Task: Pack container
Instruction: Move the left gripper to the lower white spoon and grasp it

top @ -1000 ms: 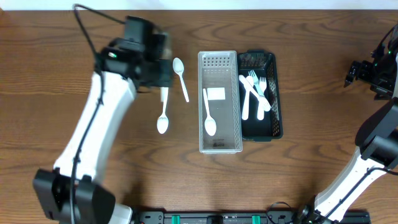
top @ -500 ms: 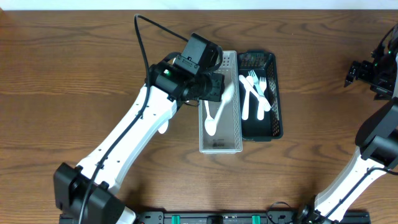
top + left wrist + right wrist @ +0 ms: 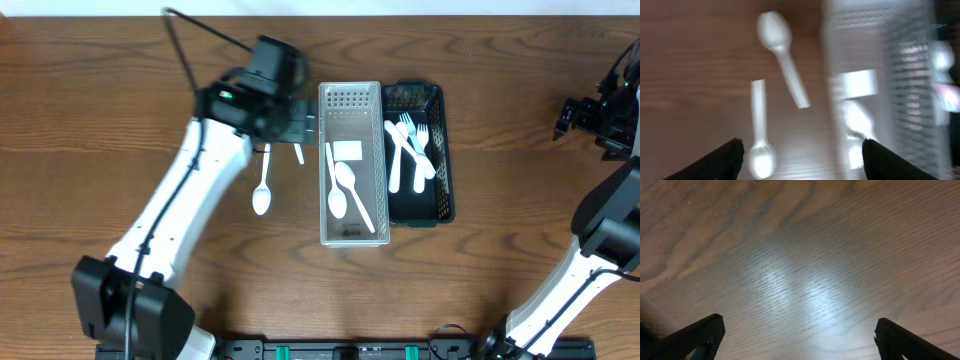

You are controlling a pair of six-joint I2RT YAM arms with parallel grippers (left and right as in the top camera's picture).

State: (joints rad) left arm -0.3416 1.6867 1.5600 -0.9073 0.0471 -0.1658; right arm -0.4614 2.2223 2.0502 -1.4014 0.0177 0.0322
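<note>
Left of the pale perforated plastic tray (image 3: 322, 170), on the brown wooden surface (image 3: 80, 120), lie the two loose white plastic spoons not yet packed: the far spoon (image 3: 785, 65) slanted, its handle end nearer the tray; the near spoon (image 3: 262, 185) straighter, close beside it but apart. Two more spoons (image 3: 345, 195) lie inside the tray, and white plastic forks (image 3: 410, 150) sit in the black plastic tray (image 3: 446, 170) touching its right side. Each loose spoon looks very light, stiff but thin, and smooth enough to skid or flip under a pinch; I judge the best hold is across the flat handle near mid-length, not on the rounded bowl. The left gripper (image 3: 802, 150) hovers above them, fingers spread wide and empty; the tray's left wall stands just beside the far spoon and is the tightest edge, while open wood spreads away to the left. The right gripper (image 3: 797, 330) hangs well apart, fingers spread over bare wood.
</note>
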